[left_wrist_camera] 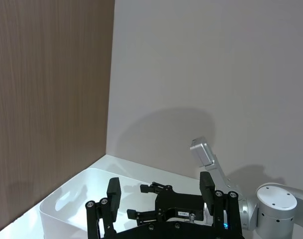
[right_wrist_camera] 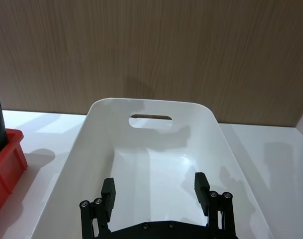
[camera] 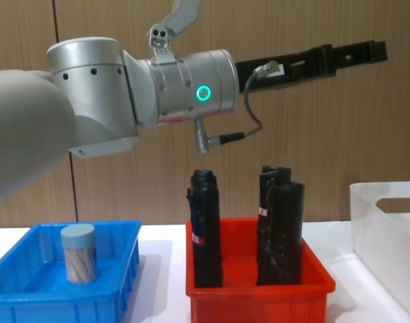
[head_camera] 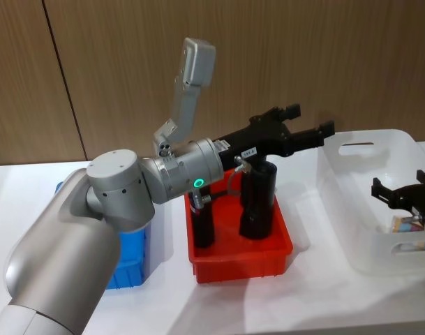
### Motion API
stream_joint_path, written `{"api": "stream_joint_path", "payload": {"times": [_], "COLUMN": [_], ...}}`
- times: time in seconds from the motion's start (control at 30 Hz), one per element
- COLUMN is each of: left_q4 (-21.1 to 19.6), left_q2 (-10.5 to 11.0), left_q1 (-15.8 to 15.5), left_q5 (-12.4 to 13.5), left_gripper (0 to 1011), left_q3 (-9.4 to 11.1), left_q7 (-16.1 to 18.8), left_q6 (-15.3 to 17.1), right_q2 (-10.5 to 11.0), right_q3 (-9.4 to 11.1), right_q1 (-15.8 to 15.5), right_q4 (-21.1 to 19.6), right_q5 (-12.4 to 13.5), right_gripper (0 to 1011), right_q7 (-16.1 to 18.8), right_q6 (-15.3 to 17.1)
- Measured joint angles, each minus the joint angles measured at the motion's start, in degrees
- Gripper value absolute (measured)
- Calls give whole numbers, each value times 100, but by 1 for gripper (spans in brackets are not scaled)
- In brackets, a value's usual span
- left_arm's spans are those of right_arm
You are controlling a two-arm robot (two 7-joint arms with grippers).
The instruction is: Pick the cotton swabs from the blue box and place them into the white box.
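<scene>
One cotton swab jar (camera: 79, 252) with a pale lid stands upright in the blue box (camera: 29, 296) at the left. In the head view my left arm hides most of the blue box (head_camera: 133, 259). My left gripper (head_camera: 308, 124) hangs open and empty, high over the red bin and pointing toward the white box (head_camera: 369, 148). My right gripper (head_camera: 402, 187) hovers open inside the white box, above what looks like a swab jar (head_camera: 409, 225) lying on the box floor. In the right wrist view its fingers (right_wrist_camera: 201, 185) are spread with nothing between them.
A red bin (head_camera: 241, 259) with three tall black wrapped rolls (camera: 206, 229) stands between the blue and white boxes. A wood-panelled wall runs close behind the table. My left arm's big elbow fills the near left of the head view.
</scene>
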Motion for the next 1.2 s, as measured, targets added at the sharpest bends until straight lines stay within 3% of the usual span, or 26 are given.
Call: {"api": "stream_joint_path", "payload": {"times": [0.7, 0.87, 1.2], "left_q4": [-81, -269, -842], "left_q2": [50, 156, 480], "left_q1": [85, 258, 782], "left_q5": [44, 145, 453], "left_gripper": [1000, 999, 1000], "left_q3": [4, 18, 58], "left_q7": [116, 375, 1163], "left_q6": [-18, -77, -255], "right_q2": [28, 54, 153], "right_q3": [-15, -69, -288], "right_q1": [-156, -297, -858], "right_q4": [-183, -388, -1185], "right_q5": [41, 89, 277], "right_gripper": [1002, 1002, 1002], "right_q7": [15, 13, -5], "right_q6": [-126, -172, -361]}}
